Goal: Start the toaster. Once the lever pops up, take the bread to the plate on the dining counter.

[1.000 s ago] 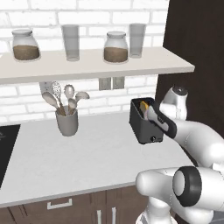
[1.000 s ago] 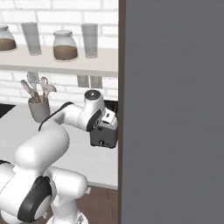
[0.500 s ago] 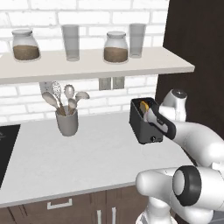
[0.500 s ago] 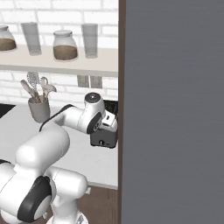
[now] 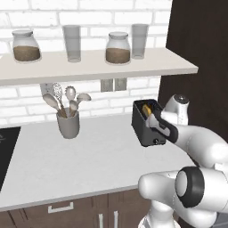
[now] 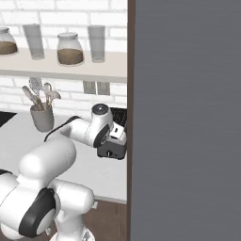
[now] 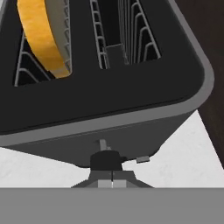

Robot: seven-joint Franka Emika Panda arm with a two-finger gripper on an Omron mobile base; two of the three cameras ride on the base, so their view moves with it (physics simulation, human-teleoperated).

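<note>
The arm is bent forward over the pale tabletop (image 5: 89, 156), its wrist angled down at the narrow front face of the toaster (image 5: 147, 122). The end effector (image 7: 112, 175) is seen with fingers pressed together, set against the dark lever (image 7: 106, 159) low on that face. The bread (image 7: 43, 35) is seated upright in one slot. A utensil crock (image 5: 68, 123) stands well apart.

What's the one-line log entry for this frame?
phase: starting toaster | gripper: shut, at lever of boxy dark grey toaster | golden bread slice: in slot
</note>
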